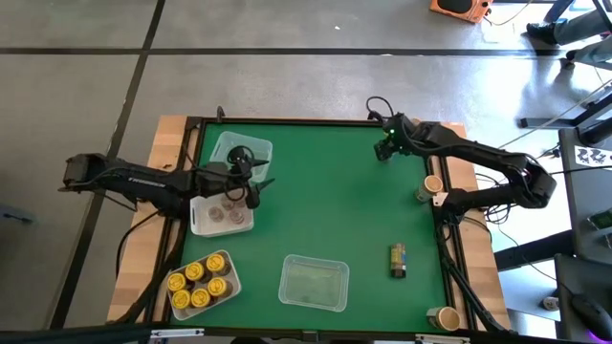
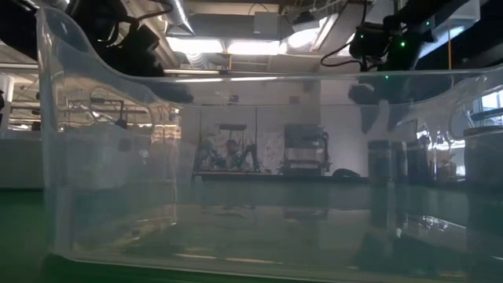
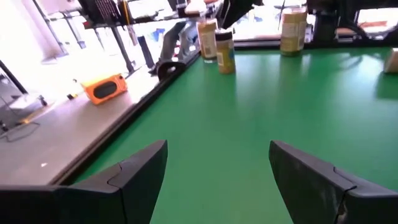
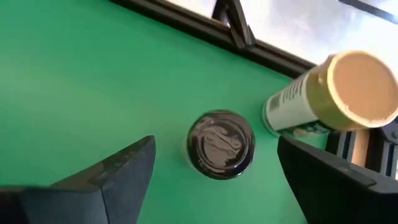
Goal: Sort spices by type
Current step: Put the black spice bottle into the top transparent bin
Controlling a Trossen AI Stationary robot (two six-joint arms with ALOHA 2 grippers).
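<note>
The right end effector [image 4: 214, 177] hangs released over the upper right of the green worktop [image 1: 325, 201] in the high view. In the right wrist view a dark-lidded jar [image 4: 221, 145] stands upright directly below and between the spread fingers, its long axis vertical, lid facing the camera. Just beside it, toward the worktop's edge, stands a tan-lidded jar [image 4: 333, 93], apparently upright too. The right arm is plainly the nearer; a straight descent would suit.

The left end effector [image 1: 256, 182] is released, holding nothing, above the white tray [image 1: 198, 227] at centre left of the high view.

Count, high view:
- yellow-lidded jars [image 1: 194, 285] in the lower-left tray: about six.
- brownish-lidded jars [image 1: 230, 207] in the white tray: three or four; exact number cannot be told.
- clear trays [image 1: 313, 282] standing empty: two.
</note>
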